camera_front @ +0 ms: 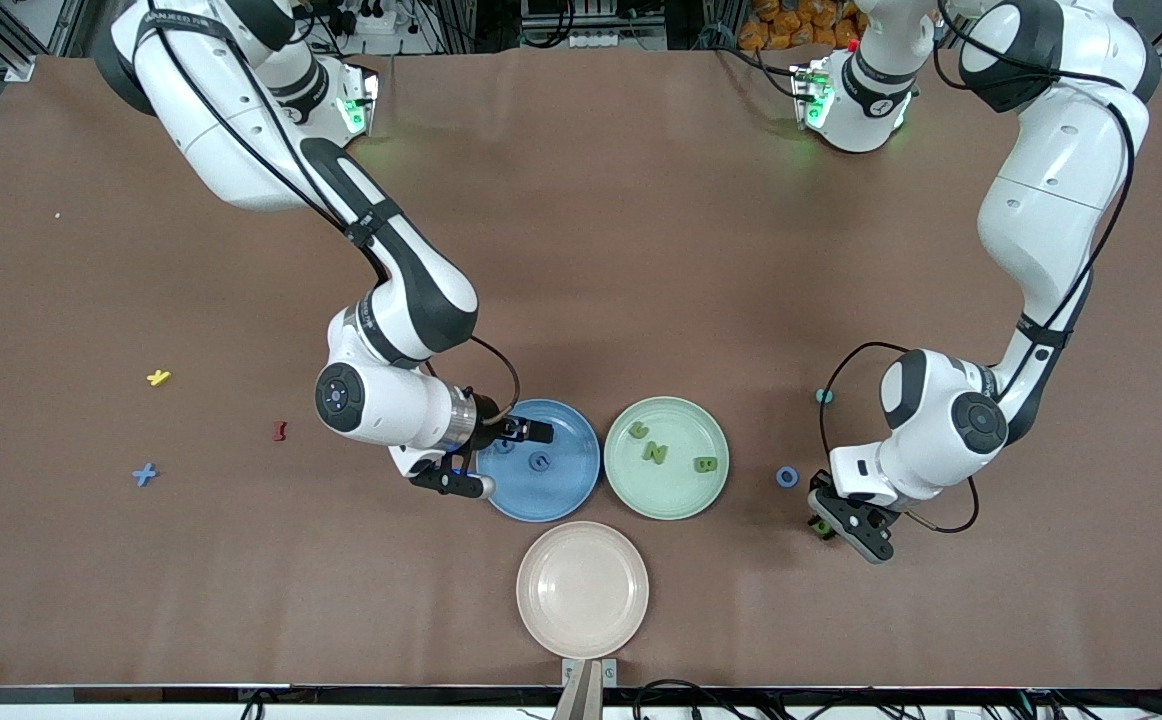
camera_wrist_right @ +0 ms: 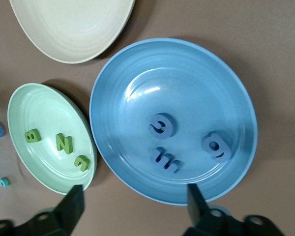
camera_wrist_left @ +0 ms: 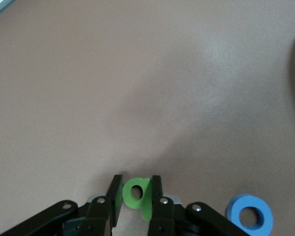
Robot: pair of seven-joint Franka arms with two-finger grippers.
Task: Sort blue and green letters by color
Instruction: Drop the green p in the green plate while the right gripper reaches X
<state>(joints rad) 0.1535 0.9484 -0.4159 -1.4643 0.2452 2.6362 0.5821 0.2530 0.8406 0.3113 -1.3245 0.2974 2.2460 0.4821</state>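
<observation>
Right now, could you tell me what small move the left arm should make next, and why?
Probably lift straight up. The left gripper is shut on a green letter down at the table, and the green plate with three green letters lies between the two grippers. The right gripper hangs open over the blue plate.

You are working in a robotics lab: a brown-covered table (camera_front: 641, 250) carries two white Franka arms bolted at its 12 o'clock edge, status lights glowing green. Aluminium framing (camera_front: 1, 30), power strips (camera_front: 591, 35) and loose cabling (camera_front: 701, 695) crowd the 12 and 6 o'clock margins.
</observation>
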